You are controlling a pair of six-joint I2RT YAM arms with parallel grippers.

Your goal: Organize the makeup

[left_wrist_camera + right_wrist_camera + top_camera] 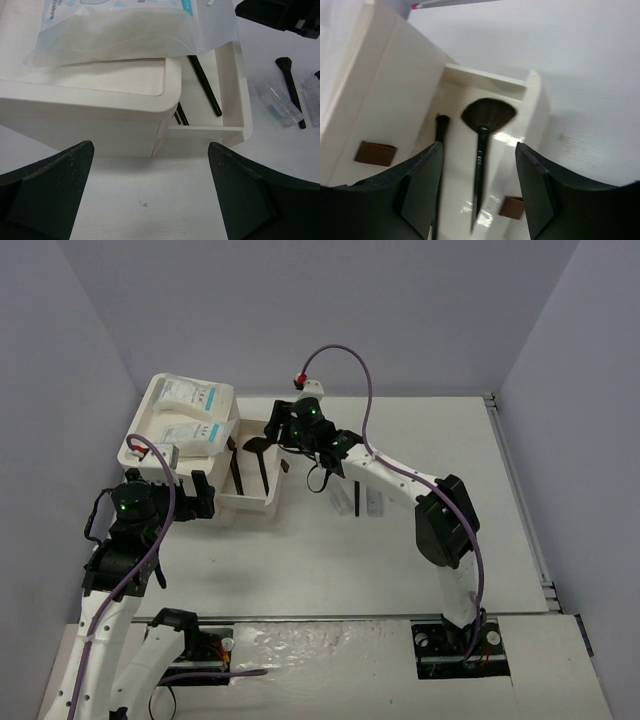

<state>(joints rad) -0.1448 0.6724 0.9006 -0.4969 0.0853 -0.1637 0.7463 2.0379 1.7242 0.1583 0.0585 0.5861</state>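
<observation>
Right hand (479, 150) apart over open drawer (535, 95), fan brush (487, 114) lying inside — drop looks done; left hand (150, 150) wide, empty — next: reach tubes (280, 102) on bench (430, 430)

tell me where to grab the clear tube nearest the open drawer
Probably mid-body on the clear tube, from straight above, closing across its narrow width: it lies flat on the table, long and slim. A black brush lies close along one side, leaving little room.

Pale grey-lilac walls (420, 310) on three sides, white table (300, 565), even indoor light
</observation>
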